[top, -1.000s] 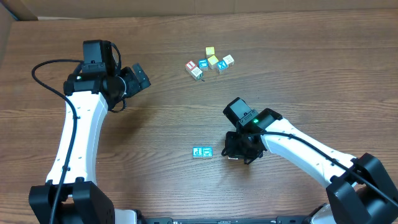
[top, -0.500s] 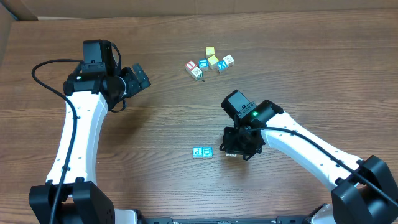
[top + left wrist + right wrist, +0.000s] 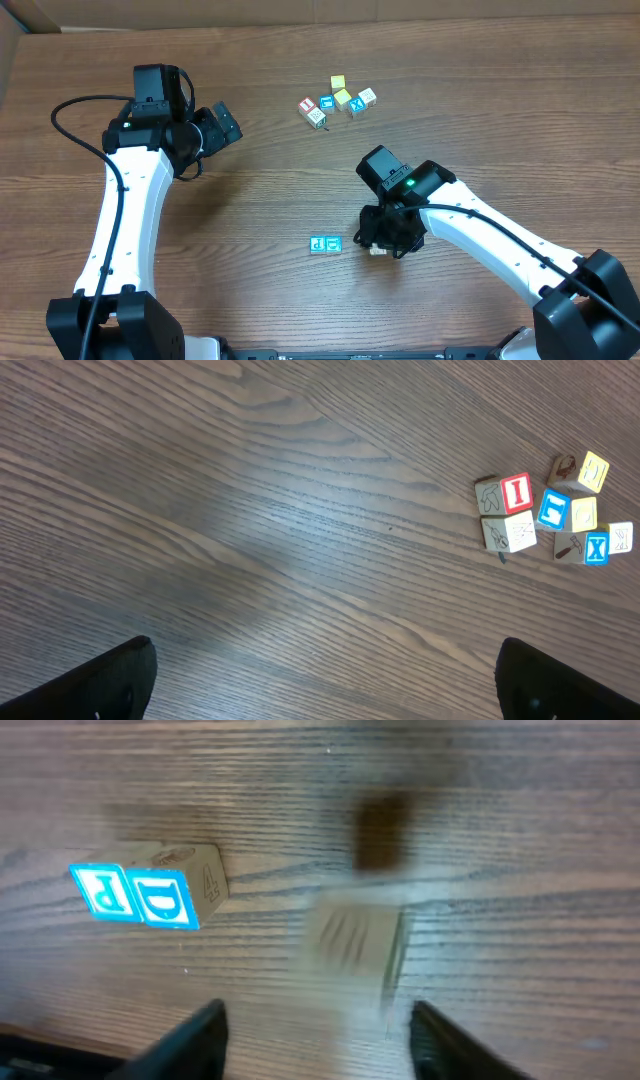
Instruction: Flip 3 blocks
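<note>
Two blocks stand side by side on the table, one with a blue "P" face (image 3: 318, 243) (image 3: 102, 889) and one with a blue "D" face (image 3: 332, 243) (image 3: 165, 898). A third, pale block (image 3: 350, 942) shows blurred just right of them, between and ahead of my right gripper's fingers and touching neither. From overhead only a pale corner of it (image 3: 377, 251) peeks out under the right gripper (image 3: 385, 240) (image 3: 320, 1045), which is open. My left gripper (image 3: 218, 124) (image 3: 325, 680) hangs open and empty, far off at the upper left.
Several other alphabet cubes sit in a cluster (image 3: 337, 99) (image 3: 550, 512) at the back of the table, among them a red-letter cube (image 3: 516, 492) and a blue "X" cube (image 3: 597, 548). Cardboard lines the far edge (image 3: 300, 12).
My right gripper has risen slightly and opened, letting go of the pale block, which now appears blurred below it. The left arm has not moved.
</note>
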### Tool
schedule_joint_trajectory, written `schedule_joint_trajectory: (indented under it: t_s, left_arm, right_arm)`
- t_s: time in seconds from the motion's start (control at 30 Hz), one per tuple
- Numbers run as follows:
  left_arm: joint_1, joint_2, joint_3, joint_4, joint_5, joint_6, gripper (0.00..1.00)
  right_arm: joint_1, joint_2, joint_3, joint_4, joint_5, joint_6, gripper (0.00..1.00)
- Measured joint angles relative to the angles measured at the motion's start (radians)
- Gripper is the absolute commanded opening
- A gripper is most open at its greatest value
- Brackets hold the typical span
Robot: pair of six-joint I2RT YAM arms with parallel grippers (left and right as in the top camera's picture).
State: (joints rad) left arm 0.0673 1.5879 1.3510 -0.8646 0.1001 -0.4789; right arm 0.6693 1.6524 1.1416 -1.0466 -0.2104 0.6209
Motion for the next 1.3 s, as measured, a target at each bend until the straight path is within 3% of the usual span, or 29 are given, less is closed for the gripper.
schedule_joint_trajectory:
  t_s: [0.3, 0.57, 0.7, 0.87, 1.0, 1.3]
  left_arm:
    - [0.0, 0.0, 0.0, 0.0, 0.0, 0.0, 1.0]
    - [0.0, 0.0, 0.0, 0.0, 0.0, 0.0, 1.0]
    - [0.0, 0.0, 0.0, 0.0, 0.0, 0.0, 1.0]
    - [0.0, 0.0, 0.0, 0.0, 0.0, 0.0, 1.0]
    - [0.0, 0.0, 0.0, 0.0, 0.0, 0.0, 1.0]
    - [0.0, 0.0, 0.0, 0.0, 0.0, 0.0, 1.0]
  right_arm:
    - [0.0, 0.0, 0.0, -0.002, 0.008, 0.003, 0.68]
    - [-0.01, 0.0, 0.0, -0.037, 0.14, 0.003, 0.63]
    - [-0.078, 0.0, 0.0, -0.046, 0.166, 0.004, 0.52]
    - [-0.202, 0.0, 0.0, -0.094, 0.18, 0.001, 0.04]
    - [-0.27, 0.0, 0.0, -0.124, 0.191, 0.003, 0.04]
    - [-0.276, 0.0, -0.143, 0.009, 0.172, 0.036, 0.04]
